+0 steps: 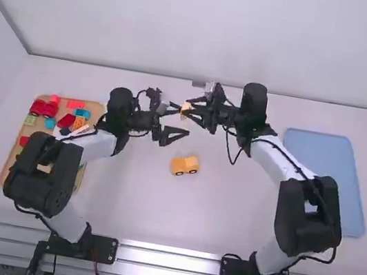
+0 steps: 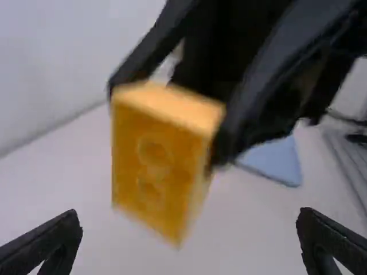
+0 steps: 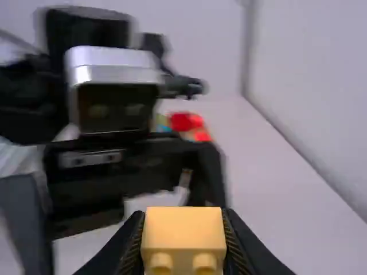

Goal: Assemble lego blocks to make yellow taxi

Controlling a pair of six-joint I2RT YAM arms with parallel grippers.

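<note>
In the high view my left gripper point(image 1: 178, 122) is open above the table, facing the right gripper point(image 1: 191, 109), which is shut on a yellow block point(image 1: 185, 109). A yellow car body point(image 1: 185, 165) with dark wheels rests on the table nearer the arm bases. The left wrist view has my left gripper point(image 2: 189, 232) with fingers wide apart and the held yellow block point(image 2: 155, 163) beyond them. In the right wrist view the yellow block point(image 3: 183, 229) sits between the fingers of my right gripper point(image 3: 183, 238), two studs visible; the left gripper is close beside it.
On the left, a wooden tray point(image 1: 10, 160) holds red, blue, green and orange blocks, partly behind the left arm. A blue tray point(image 1: 326, 160) lies at the right, partly behind the right arm. A wall borders the table's far edge.
</note>
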